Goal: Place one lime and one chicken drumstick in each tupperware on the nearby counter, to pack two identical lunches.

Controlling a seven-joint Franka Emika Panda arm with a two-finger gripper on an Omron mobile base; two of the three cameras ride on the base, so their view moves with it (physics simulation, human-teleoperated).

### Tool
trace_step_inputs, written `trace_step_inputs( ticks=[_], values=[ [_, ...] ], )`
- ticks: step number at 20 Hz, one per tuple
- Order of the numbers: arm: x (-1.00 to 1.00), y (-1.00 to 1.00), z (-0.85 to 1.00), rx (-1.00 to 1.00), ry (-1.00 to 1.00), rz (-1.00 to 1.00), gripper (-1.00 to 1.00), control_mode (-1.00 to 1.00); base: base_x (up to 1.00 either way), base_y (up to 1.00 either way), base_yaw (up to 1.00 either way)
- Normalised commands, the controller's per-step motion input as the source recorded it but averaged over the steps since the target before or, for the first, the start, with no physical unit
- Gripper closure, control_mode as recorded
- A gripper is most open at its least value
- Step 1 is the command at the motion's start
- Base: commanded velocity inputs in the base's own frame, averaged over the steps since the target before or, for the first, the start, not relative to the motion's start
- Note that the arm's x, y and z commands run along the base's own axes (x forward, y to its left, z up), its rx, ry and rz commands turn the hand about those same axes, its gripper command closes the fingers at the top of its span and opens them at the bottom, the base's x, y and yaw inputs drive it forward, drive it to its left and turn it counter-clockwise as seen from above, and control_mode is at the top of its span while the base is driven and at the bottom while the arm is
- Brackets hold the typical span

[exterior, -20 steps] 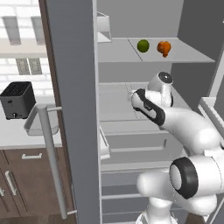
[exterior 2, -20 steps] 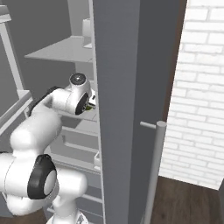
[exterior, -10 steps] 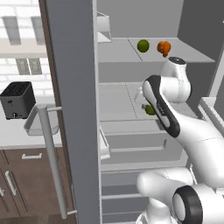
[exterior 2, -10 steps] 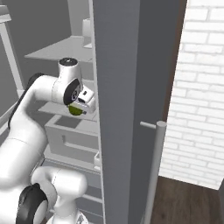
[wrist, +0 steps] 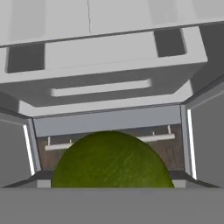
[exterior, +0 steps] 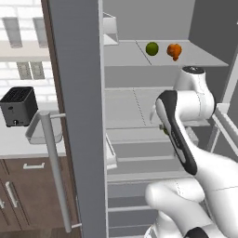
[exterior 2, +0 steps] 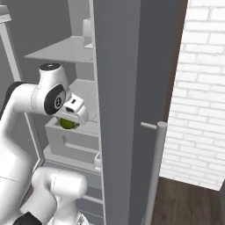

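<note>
My gripper is shut on a round green lime, held in front of the open fridge's middle shelves. That lime bulges large at the bottom of the hand view, and the fingers are hidden. A second lime and an orange-brown chicken drumstick lie side by side on the upper fridge shelf. At the far left, the pale counter carries a clear tupperware, partly hidden behind the door handle.
The open grey fridge door with its long bar handle stands between the arm and the counter. A black toaster sits on the counter. The other door and a white brick wall close off the right side. Fridge drawers lie below the hand.
The hand has drawn back out of the shelf and come lower with the lime in it. The upper arm has sunk lower and back from the shelves.
</note>
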Motion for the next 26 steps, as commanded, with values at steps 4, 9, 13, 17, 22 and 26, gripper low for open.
trace_step_inputs(
  ticks=[4, 9, 13, 17, 22, 26],
  values=[
    [-0.23, 0.0, -0.04, -0.04, -0.08, 0.0, 1.0, 1.0, -0.14, 0.0, 0.0],
    [0.0, 0.0, 0.0, 0.0, 0.0, 0.0, 1.0, 1.0, -1.0, 0.0, 0.01],
    [0.0, 0.0, 0.0, 0.0, 0.0, 0.0, 1.0, 1.0, -0.55, -0.03, 0.54],
    [0.0, 0.0, 0.0, 0.0, 0.0, 0.0, 1.0, 1.0, -0.01, -0.01, 0.96],
    [0.0, 0.0, 0.0, 0.0, 0.0, 0.0, 1.0, 1.0, -0.43, 0.19, 0.95],
    [0.0, 0.0, 0.0, 0.0, 0.0, 0.0, 1.0, 1.0, -0.36, 0.34, 0.89]
  ],
)
